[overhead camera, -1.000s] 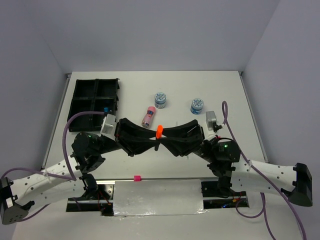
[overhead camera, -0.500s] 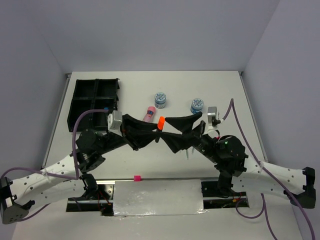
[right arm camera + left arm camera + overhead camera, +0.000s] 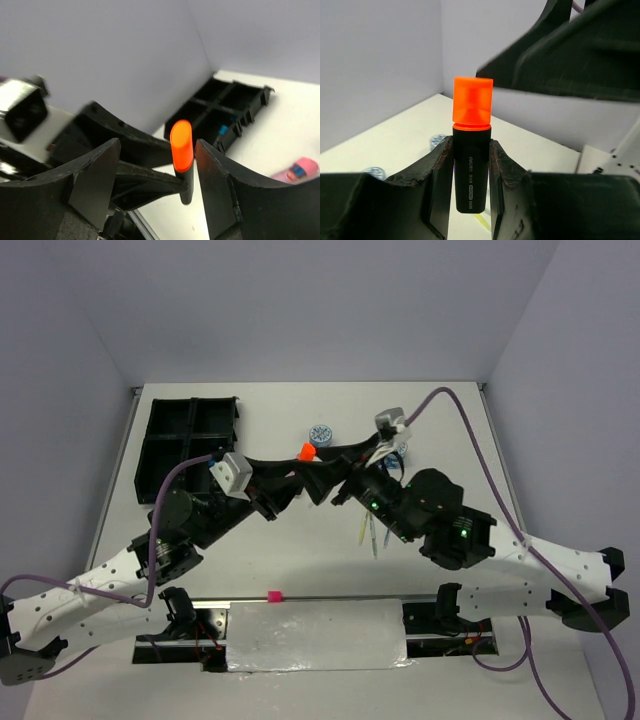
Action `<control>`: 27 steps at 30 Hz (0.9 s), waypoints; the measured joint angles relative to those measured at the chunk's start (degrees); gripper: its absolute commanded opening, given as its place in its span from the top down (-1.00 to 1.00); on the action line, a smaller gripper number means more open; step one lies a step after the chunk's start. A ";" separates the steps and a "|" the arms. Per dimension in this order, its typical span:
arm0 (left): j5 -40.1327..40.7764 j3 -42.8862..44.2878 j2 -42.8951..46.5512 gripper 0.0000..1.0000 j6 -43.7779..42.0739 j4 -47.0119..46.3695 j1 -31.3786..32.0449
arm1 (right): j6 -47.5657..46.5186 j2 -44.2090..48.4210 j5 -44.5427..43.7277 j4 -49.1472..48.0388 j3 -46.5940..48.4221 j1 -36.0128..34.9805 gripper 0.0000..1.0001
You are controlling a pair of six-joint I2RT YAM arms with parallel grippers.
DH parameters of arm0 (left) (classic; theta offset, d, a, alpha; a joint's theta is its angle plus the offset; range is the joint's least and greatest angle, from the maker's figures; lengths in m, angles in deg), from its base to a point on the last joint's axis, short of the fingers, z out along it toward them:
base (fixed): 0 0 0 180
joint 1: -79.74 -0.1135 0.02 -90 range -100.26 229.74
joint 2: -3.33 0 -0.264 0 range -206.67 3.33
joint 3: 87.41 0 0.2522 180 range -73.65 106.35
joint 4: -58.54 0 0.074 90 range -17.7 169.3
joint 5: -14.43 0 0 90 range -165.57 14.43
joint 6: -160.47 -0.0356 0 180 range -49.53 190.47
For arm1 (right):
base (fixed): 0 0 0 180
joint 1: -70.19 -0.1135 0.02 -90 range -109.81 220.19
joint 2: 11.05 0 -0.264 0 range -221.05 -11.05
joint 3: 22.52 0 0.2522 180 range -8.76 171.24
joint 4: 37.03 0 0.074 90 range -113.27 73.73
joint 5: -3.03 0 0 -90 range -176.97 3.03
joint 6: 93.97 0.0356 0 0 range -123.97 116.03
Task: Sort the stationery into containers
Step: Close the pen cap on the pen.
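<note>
A short black marker with an orange cap (image 3: 471,150) stands upright between the pads of my left gripper (image 3: 471,167), which is shut on its barrel. From above, its orange cap (image 3: 307,451) shows over mid-table where both grippers meet. My right gripper (image 3: 159,147) is open, and the marker (image 3: 183,155) stands between its spread fingers, close to the right one and touching neither. The black organiser tray (image 3: 150,455) lies at the far left, with a blue-capped item (image 3: 212,455) in a near compartment.
One round blue-white tub (image 3: 320,434) stands just beyond the grippers; a second (image 3: 397,451) is partly hidden behind the right wrist. Thin yellow-green and grey-blue pens (image 3: 366,530) lie under the right arm. A pink tube (image 3: 295,170) lies near the tray (image 3: 220,105).
The left gripper has carried the marker away from the near edge toward the tubs. The right gripper's fingers have spread off the marker; the left has kept its hold.
</note>
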 measured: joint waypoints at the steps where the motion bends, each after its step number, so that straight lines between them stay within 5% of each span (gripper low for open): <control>1: 0.79 0.39 -0.04 1.00 -1.20 0.48 0.17 | 0.33 -1.40 -0.46 1.51 0.94 -0.31 -0.36; 6: 3.37 1.62 0.00 1.00 -4.63 2.58 0.68 | 1.51 -7.65 -3.67 7.65 5.31 -1.62 -0.30; 12: 4.02 1.62 0.39 1.00 -5.99 3.58 0.92 | 1.55 -8.28 -6.12 9.16 5.73 -1.57 0.14; 20: 3.74 1.49 2.14 1.00 -5.95 4.33 0.92 | 1.44 -8.07 -5.16 7.32 4.66 -1.62 0.22; 23: 3.26 1.49 2.75 1.00 -5.92 4.92 0.92 | 1.14 -7.67 -4.13 6.40 3.76 -1.31 0.52; 24: 3.21 1.49 2.97 1.00 -5.90 4.94 0.92 | 0.96 -7.50 -3.74 6.05 3.50 -1.11 0.83; 27: 3.13 1.49 3.37 1.00 -5.73 5.09 0.92 | 0.26 -7.10 -2.64 5.29 2.93 -0.85 0.95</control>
